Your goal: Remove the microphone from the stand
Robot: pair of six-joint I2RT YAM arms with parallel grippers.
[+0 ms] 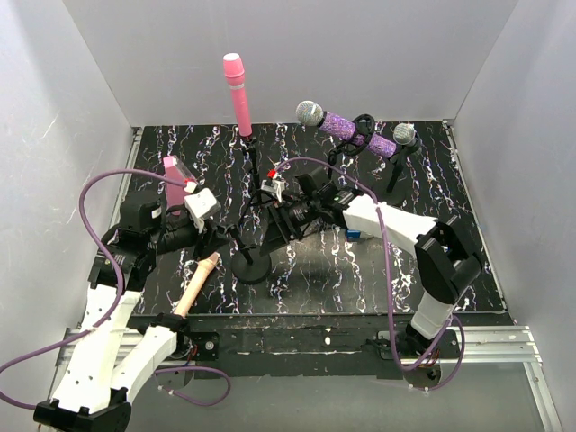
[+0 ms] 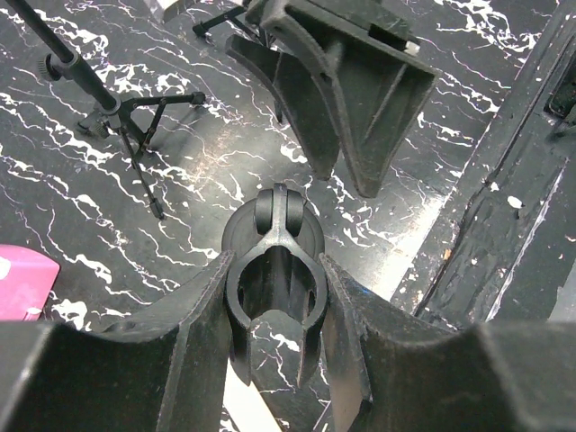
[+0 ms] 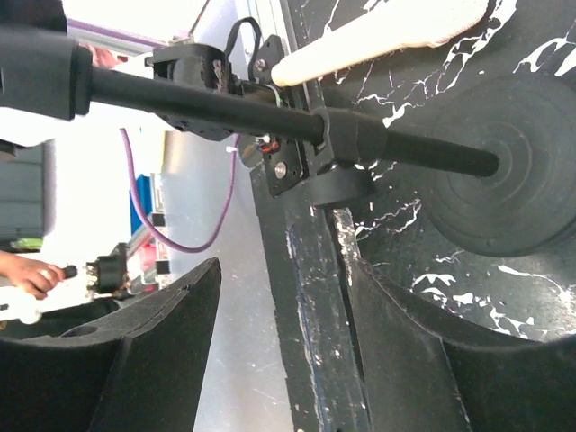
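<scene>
A peach microphone (image 1: 198, 283) lies on the black marbled table by the left arm; its tip shows in the right wrist view (image 3: 378, 31). The round-base stand (image 1: 250, 266) carries an empty black clip (image 2: 274, 288). My left gripper (image 1: 225, 239) is shut on that clip, one finger on each side (image 2: 274, 270). My right gripper (image 1: 258, 230) is open just beside the stand's pole (image 3: 225, 103), which runs across ahead of its fingertips (image 3: 279, 270) to the base (image 3: 513, 171). A pink microphone (image 1: 238, 90) and a purple glitter microphone (image 1: 346, 126) sit on other stands.
A tripod stand (image 2: 135, 117) stands just behind the round base. A pink object (image 1: 175, 169) rests at the table's left side. The purple microphone's stand (image 1: 396, 180) is at the back right. White walls enclose the table; purple cables loop off both arms.
</scene>
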